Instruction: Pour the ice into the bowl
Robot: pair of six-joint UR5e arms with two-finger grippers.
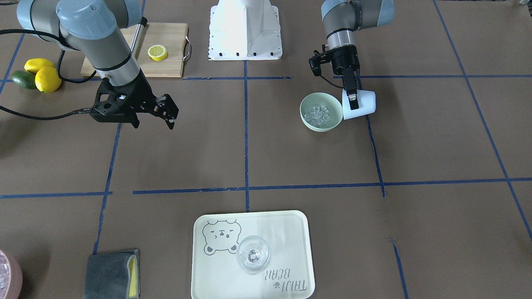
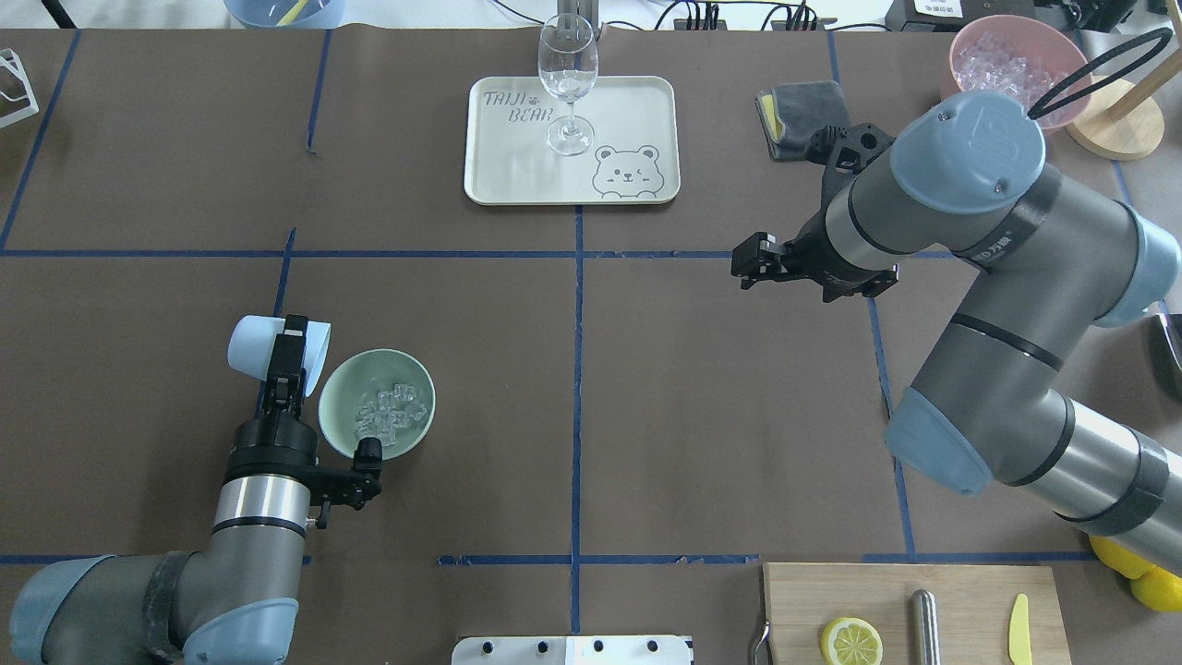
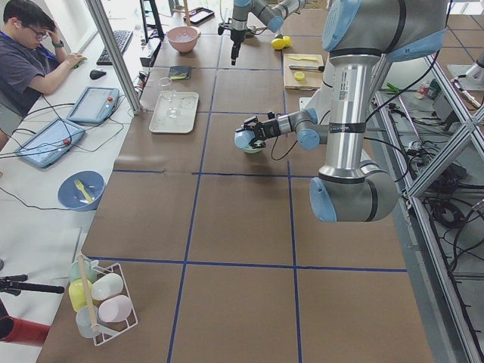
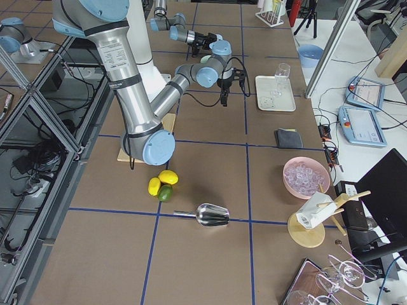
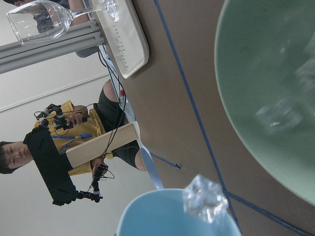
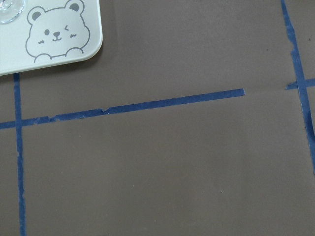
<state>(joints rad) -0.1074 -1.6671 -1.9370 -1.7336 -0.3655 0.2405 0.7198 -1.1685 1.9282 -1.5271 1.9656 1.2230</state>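
1. Ice (image 1: 316,115): heap of clear cubes inside mint bowl (image 1: 309,104) on table (image 1: 291,158), robot's left side
2. Light blue cup (image 1: 365,104) tipped sideways, mouth at bowl rim, clamped in L tool (image 1: 352,101)
3. R tool (image 1: 168,113) well apart, jaws apart, holding nothing

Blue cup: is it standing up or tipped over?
Tipped over. The left gripper holds the cup sideways, mouth at the bowl rim; ice lies in the bowl.

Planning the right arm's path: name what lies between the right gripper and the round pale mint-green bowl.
Overhead view: between right gripper and mint-green bowl, only brown table crossed by a blue tape line.
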